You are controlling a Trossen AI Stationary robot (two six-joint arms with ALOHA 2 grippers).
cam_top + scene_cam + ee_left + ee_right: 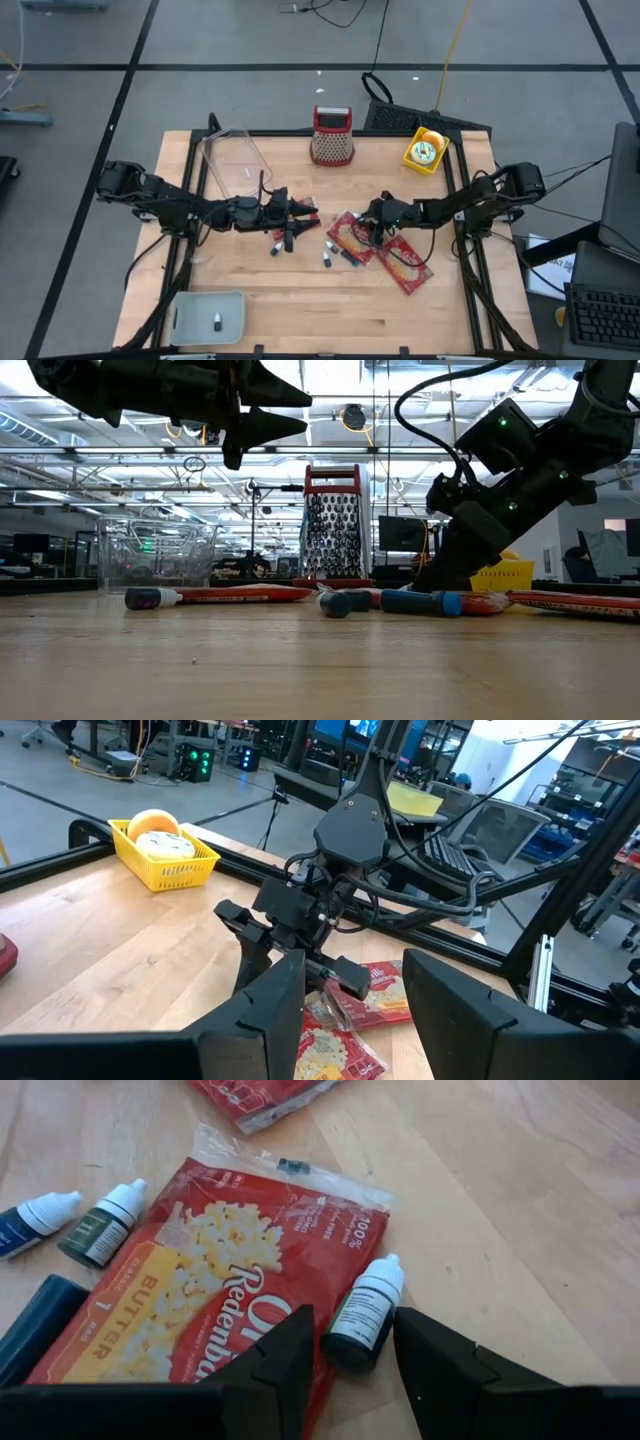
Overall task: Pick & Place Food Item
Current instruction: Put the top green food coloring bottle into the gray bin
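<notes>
table (300,300): wooden top; right gripper low at mid-right, left gripper raised at mid-left, tips facing each other.
clear bin (235,160): behind the left gripper, well apart from the right one.
grater (333,135): upright at the far edge, between the two grippers and beyond both.
yellow basket (424,150): far side, behind the right gripper, well apart.
popcorn bag (215,1305): red butter popcorn packet, flat on the wood directly under the right gripper's tips. A second red packet (405,265) lies just beside, on the near side.
grey tray (208,315): near-left corner, well apart from both; judged the likely drop spot.
left gripper (350,1010): partly spread, empty, held above the table.
right gripper (350,1355): fingers narrowed around a small dropper bottle (365,1312); it sits between the tips on the bag. Contact on both sides cannot be told, so grip not confirmed.
loose bottles: two more (70,1225) just beyond the bag's far edge from the tips.
risk 1: bottle is round and lies on slick film; an off-centre squeeze could roll or squirt it out.
risk 2: tips this low could pinch the bag film too and drag the packet up with the bottle.
risk 3: task says food item; the bottle may be the wrong pick if the bag is meant.
</notes>
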